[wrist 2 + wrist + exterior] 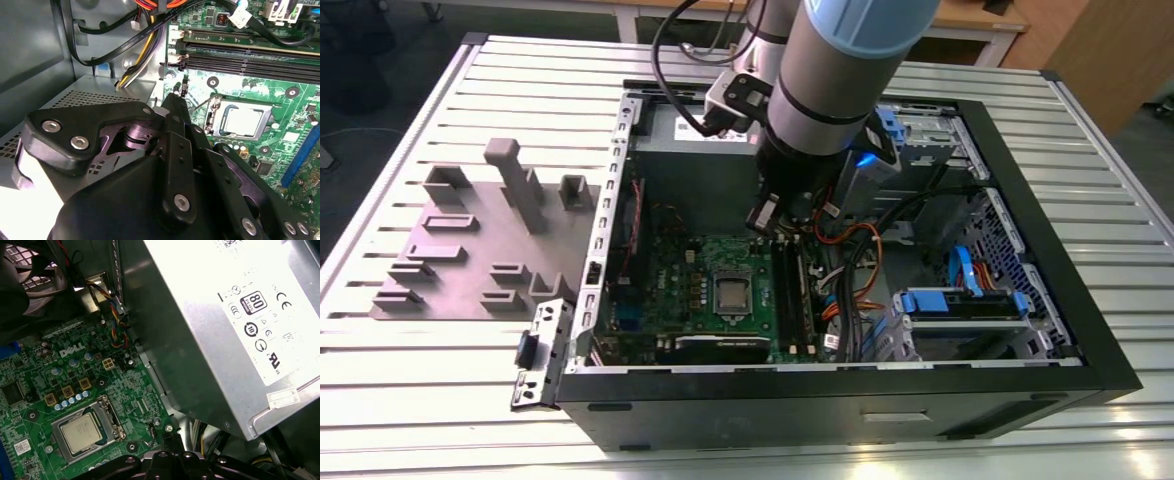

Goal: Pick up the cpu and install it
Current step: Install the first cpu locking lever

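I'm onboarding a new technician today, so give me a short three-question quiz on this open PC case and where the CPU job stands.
1. True or false: the cpu lies in the socket frame on the green motherboard.
2. In the first wrist view, the large grey box looms over: A) a keyboard B) the motherboard C) a monitor
3. Fill in: the gripper hangs over the ____, carrying nothing visible.

Key: 1 true; 2 B; 3 motherboard

Open room is left above the cpu [81, 434]; approach is crowded by the power supply [225, 330] and cables [135, 37].
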`<state>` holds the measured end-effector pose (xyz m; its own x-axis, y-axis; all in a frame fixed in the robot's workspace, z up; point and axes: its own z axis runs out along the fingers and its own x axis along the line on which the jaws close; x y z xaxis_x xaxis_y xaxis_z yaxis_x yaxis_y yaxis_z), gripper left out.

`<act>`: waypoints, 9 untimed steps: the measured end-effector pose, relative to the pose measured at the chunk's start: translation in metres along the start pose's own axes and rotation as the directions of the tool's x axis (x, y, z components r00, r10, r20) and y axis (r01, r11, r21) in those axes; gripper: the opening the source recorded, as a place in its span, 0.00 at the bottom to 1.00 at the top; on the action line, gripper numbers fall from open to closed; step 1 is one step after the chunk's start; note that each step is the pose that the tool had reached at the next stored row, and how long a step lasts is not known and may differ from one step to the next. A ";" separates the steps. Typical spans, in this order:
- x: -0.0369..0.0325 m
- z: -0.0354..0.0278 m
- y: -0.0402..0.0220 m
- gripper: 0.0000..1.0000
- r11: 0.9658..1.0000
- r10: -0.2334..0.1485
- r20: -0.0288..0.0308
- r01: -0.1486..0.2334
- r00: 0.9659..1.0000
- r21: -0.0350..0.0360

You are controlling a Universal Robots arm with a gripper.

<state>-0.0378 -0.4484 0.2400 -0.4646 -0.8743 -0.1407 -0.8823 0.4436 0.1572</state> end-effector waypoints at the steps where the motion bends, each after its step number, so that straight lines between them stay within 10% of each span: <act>1: -0.0001 0.0002 0.0000 0.11 1.000 0.000 0.000 0.000 1.000 0.000; 9: 0.0020 0.0004 0.0013 0.11 1.000 -0.003 -0.001 0.003 1.000 0.000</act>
<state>-0.0399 -0.4495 0.2395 -0.4622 -0.8756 -0.1406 -0.8836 0.4411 0.1572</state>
